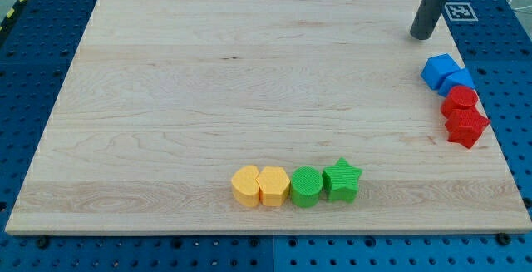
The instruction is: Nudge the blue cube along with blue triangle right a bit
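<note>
Biggest thing first: the wooden board (208, 81) fills most of the view, sitting on a blue pegboard table (507, 239). Most of it is bare wood, tons of room on the view's left and middle.

Next, my rod comes down from the view's top right, and my tip (422, 36) sits on the board just above and slightly left of the blue pair, w/ a visible gap, not touching anything. No jaws on this rig, it's just a plain rod, so nothing to open or close and it isn't holding anything.

Then the blocks. Bottom row near the view's bottom edge: yellow hexagon-ish block (246, 185), yellow heart (273, 185), green cylinder (306, 185), green star (342, 180), all snug side by side and well apart from the action.

Right side cluster: blue cube (438, 70) touching the blue triangle (458, 81) (shape's hard to read from here tbh), then a red block (460, 101) and red star (466, 126) stacked below them toward the view's bottom.

Progress imo: the nudge isn't obviously done, tip's not in contact. I'd need to get round to the cube's left face and push right.

Room is the problem: the board's right edge is near the blues, so only a short shove fits. Reds touch the triangle, may drag along.
</note>
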